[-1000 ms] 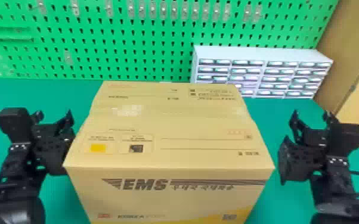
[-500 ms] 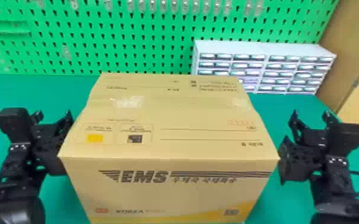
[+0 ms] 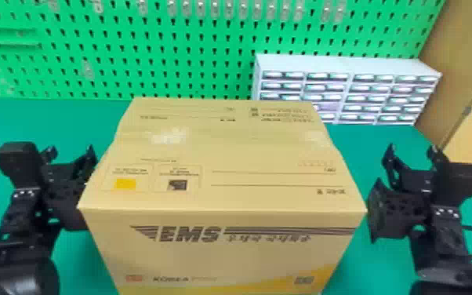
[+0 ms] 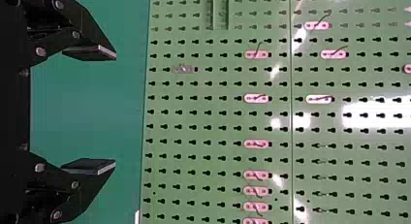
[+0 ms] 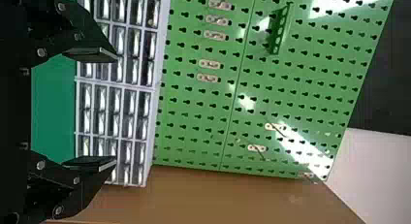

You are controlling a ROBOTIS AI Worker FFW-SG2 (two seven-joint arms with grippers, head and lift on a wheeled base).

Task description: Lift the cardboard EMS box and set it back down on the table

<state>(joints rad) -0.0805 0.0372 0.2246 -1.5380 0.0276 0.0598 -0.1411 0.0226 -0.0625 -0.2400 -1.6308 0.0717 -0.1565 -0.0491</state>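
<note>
We see the EMS box [image 3: 223, 196] upright between the left tool [image 4: 115, 110] and right tool [image 5: 116, 110], both spread wide and empty. It's resting on the worktop [image 3: 55, 121]; lifting probably remains.

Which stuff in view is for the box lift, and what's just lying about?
Job:
- EMS box
- left gripper, open
- right gripper, open
- green table

Just there:
- drawer cabinet
- pegboard
- pink tabs on pegboard
</note>
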